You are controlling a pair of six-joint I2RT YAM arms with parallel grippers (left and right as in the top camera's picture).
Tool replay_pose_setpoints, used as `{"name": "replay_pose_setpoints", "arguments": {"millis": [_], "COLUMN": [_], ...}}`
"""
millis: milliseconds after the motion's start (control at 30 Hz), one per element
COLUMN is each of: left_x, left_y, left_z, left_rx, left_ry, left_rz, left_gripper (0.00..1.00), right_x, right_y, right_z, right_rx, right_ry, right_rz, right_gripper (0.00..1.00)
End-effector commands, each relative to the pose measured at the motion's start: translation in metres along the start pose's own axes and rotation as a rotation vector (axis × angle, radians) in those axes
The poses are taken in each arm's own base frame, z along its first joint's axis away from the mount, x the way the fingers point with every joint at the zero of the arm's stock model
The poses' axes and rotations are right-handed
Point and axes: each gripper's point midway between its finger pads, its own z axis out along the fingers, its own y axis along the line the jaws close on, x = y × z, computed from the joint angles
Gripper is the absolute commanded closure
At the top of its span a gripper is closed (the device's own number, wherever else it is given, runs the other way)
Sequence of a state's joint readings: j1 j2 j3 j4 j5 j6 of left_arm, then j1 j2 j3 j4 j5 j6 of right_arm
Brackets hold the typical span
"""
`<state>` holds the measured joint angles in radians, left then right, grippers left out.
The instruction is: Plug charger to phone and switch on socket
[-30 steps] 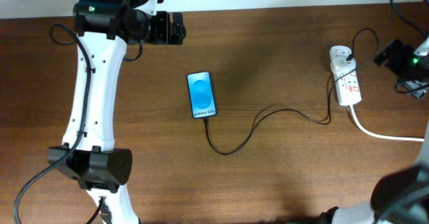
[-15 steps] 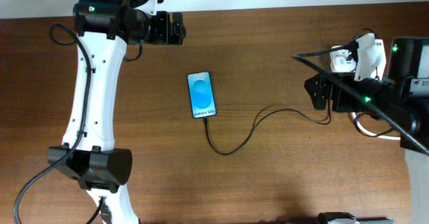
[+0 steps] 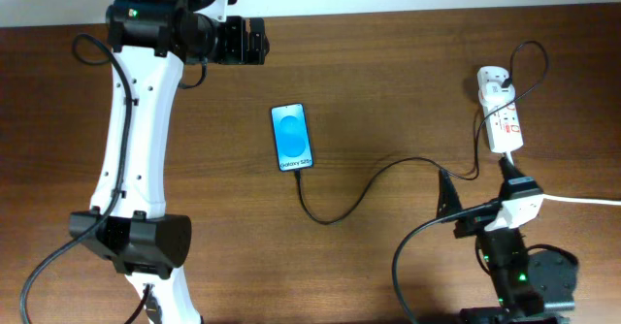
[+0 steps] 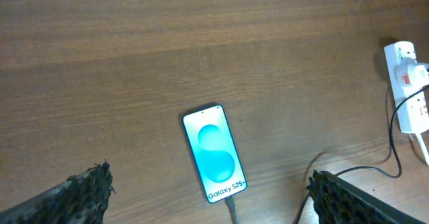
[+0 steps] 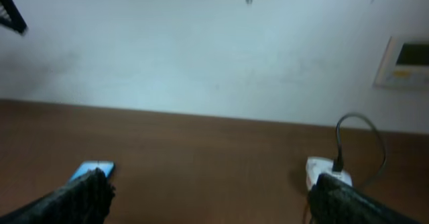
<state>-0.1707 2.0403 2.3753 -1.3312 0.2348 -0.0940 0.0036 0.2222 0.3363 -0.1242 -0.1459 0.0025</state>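
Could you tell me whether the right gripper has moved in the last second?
Yes. In the overhead view the right gripper has left the socket and drawn back below it.

A robotics lab: a white-and-black robot arm (image 3: 131, 120) stands at a brown wood-grain table (image 3: 388, 72) before a plain white wall (image 5: 167, 56).

Your phone (image 4: 214, 153) lies flat on the table (image 4: 134, 63), screen lit, with the charger (image 4: 230, 205) meeting its lower end. The socket (image 4: 407, 93) sits well apart at the right edge. Your left end effector (image 4: 209, 184) is spread wide, holding nothing.
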Motion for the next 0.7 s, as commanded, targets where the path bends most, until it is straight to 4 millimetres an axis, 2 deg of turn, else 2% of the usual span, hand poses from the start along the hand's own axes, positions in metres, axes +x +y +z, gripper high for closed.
{"name": "replay_pose_setpoints", "arguments": {"millis": [0, 200, 300, 367, 667], "left_x": [-0.003, -0.003, -0.003, -0.003, -0.003], "left_y": [-0.003, -0.003, -0.003, -0.003, -0.003], "left_z": [-0.005, -0.005, -0.005, -0.005, -0.005], "left_rx": [0.006, 0.006, 0.006, 0.006, 0.006], "left_ry": [-0.015, -0.015, -0.015, -0.015, -0.015], "left_rz": [0.011, 0.011, 0.011, 0.011, 0.011], "left_gripper": [0.01, 0.01, 0.01, 0.01, 0.01], "right_x": [0.018, 0.054, 0.075, 0.097, 0.097], "right_y": [0.0, 0.0, 0.0, 0.003, 0.003], "right_z": [0.001, 0.002, 0.003, 0.002, 0.002], "right_rx": [0.001, 0.001, 0.002, -0.018, -0.016], "right_ry": [-0.04, -0.096, -0.036, 0.054, 0.052], "right_rz": [-0.004, -0.012, -0.003, 0.025, 0.023], "right_gripper": [0.02, 0.02, 0.02, 0.02, 0.01]}}
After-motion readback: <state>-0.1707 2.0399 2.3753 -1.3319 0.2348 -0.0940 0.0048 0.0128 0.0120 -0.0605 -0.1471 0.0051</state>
